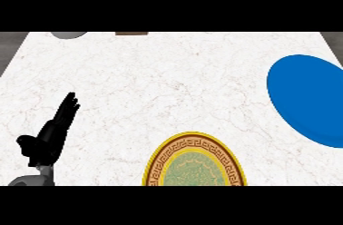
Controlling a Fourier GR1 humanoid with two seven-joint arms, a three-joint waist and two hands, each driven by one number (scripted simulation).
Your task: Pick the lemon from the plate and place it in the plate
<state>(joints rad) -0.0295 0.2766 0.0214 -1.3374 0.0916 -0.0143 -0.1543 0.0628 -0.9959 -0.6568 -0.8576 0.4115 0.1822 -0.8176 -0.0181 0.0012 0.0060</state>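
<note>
A blue plate (309, 100) lies at the counter's right edge, partly cut off by the view. A second plate (195, 162) with a yellow rim, brown patterned band and green middle sits at the lower edge, near the centre. No lemon shows on either plate or anywhere on the counter. My left hand (50, 135) rests at the lower left with its fingers straight and pointing up, holding nothing. The right hand does not show in the view.
The white marble counter (154, 83) fills the view. At its far edge sit a grey rounded object (69, 34) and a small brown object (130, 33), both mostly cut off.
</note>
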